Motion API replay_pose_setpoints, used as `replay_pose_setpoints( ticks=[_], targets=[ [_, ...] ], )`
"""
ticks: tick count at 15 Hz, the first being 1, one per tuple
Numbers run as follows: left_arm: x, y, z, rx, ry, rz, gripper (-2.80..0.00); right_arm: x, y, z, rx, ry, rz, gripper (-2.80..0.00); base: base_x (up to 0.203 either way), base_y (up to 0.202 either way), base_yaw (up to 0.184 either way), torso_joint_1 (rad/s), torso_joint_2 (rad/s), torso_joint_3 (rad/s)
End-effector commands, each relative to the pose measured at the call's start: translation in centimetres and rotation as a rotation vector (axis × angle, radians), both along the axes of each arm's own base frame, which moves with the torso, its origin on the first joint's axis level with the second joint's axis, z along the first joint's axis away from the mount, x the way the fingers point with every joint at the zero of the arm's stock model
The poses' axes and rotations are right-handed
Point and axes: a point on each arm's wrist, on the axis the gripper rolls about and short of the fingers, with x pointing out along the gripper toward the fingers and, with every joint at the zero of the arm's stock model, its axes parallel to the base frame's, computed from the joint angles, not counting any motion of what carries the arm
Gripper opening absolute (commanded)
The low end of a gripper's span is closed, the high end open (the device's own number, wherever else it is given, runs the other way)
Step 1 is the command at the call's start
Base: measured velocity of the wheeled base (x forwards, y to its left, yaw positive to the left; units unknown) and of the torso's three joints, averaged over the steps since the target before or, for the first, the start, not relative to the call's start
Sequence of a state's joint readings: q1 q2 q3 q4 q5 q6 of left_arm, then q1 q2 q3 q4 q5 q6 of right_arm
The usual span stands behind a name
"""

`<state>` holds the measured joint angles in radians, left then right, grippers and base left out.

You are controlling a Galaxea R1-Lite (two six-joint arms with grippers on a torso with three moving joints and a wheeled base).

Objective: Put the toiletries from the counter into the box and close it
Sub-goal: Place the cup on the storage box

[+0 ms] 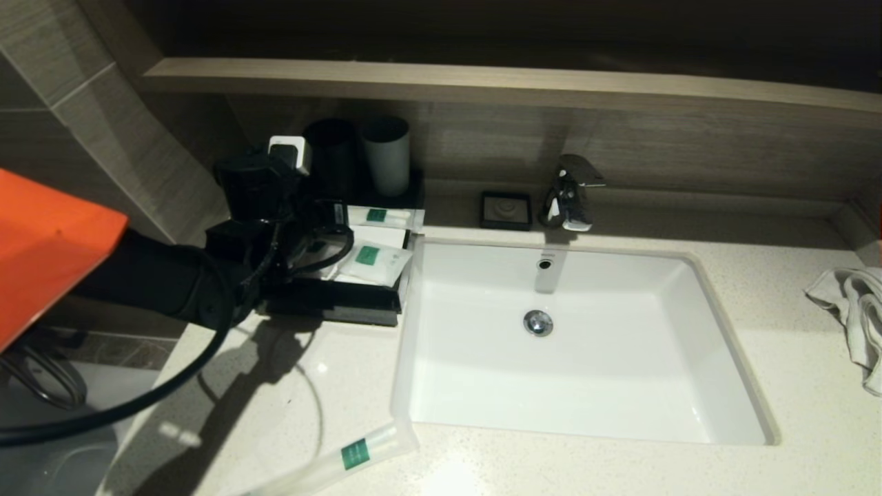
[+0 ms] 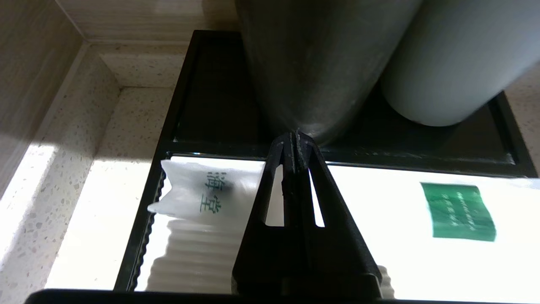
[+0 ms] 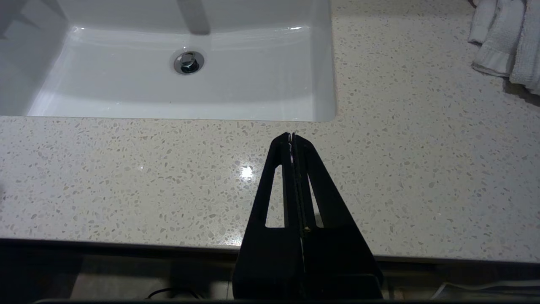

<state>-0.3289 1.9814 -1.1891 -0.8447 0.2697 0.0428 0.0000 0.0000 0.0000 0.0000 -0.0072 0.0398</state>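
The black box (image 1: 337, 304) stands left of the sink, and my left arm (image 1: 255, 227) reaches over it. In the left wrist view my left gripper (image 2: 296, 137) is shut with nothing in it, its tips close to the foot of the black tumbler (image 2: 312, 63). Under it, inside the box's black frame (image 2: 168, 126), lie a frosted pouch (image 2: 198, 198) and a packet with a green label (image 2: 457, 211). The head view shows a slim packet (image 1: 386, 217) and a pouch (image 1: 375, 258) on the box. Another long packet (image 1: 344, 458) lies on the counter (image 1: 792, 386) near its front edge. My right gripper (image 3: 292, 137) is shut and empty above the counter's front edge.
A black tumbler (image 1: 332, 158) and a grey tumbler (image 1: 387, 155) stand at the back of the box. The white sink (image 1: 482, 372) is set in the middle of the counter, with a chrome tap (image 1: 572, 193) and a small black dish (image 1: 506, 210) behind it. A white towel (image 1: 854, 310) lies at the far right.
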Motion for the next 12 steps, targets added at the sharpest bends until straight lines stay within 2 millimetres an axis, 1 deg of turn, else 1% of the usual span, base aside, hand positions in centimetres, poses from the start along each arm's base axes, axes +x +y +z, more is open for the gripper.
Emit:
replay_pose_setpoints(
  ticks=[1, 4, 9, 12],
  targets=[
    [0.5, -0.1, -0.5, 0.002, 0.005, 0.002, -2.8, 0.0, 0.0, 0.0, 0.0, 0.0, 0.0, -2.8, 0.0, 0.0, 0.0, 0.0, 0.0, 0.0],
    [0.8, -0.2, -0.8, 0.003, 0.007, 0.003, -2.8, 0.0, 0.0, 0.0, 0.0, 0.0, 0.0, -2.8, 0.0, 0.0, 0.0, 0.0, 0.0, 0.0],
    [1.5, 0.3, -0.6, -0.005, -0.011, 0.015, -2.8, 0.0, 0.0, 0.0, 0.0, 0.0, 0.0, -2.8, 0.0, 0.0, 0.0, 0.0, 0.0, 0.0],
    [1.8, 0.2, -0.7, -0.007, -0.014, 0.015, -2.8, 0.0, 0.0, 0.0, 0.0, 0.0, 0.0, -2.8, 0.0, 0.0, 0.0, 0.0, 0.0, 0.0]
  ],
)
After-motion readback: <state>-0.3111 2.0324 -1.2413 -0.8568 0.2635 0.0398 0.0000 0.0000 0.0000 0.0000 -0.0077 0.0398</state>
